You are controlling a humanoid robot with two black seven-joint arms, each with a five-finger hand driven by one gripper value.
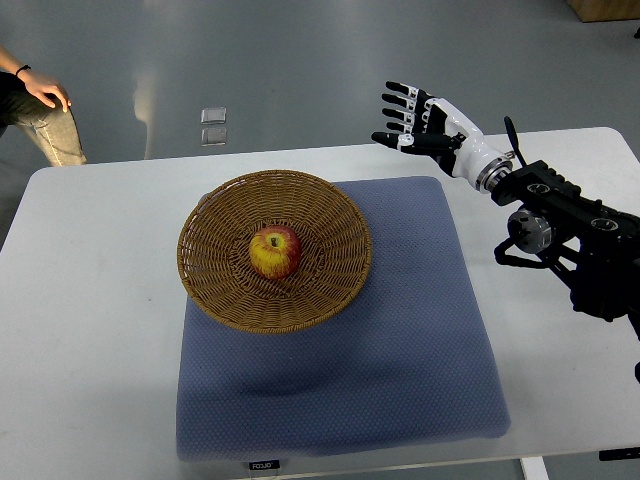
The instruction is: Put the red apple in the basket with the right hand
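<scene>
On the table: a white table carries a blue-grey padded mat, which covers its middle and runs down to the near edge.
Basket: a round woven wicker basket sits on the mat's far-left part, its left rim reaching just past the mat's left edge over bare table.
Red apple: the red apple, red with a yellow patch on its left side, rests upright in the bottom of the basket near the centre, stem up, nothing touching it but the weave.
Right hand: the right hand is a black-and-white fingered hand held in the air over the table's far edge, beyond the mat's far-right corner; its fingers are spread and slightly bent, pointing toward the left, and hold nothing. It is well apart from the basket and the apple.
Right arm: the black right arm enters from the right edge and crosses above the table's right side, up to a white wrist section.
Person: at the far-left corner, off the table, a person's hand rests on a leg in light trousers.
Floor: a grey floor lies beyond the table, with a small pale square object on it.
Mat label: a small dark tag shows at the mat's near edge; its print is too small to read.
</scene>
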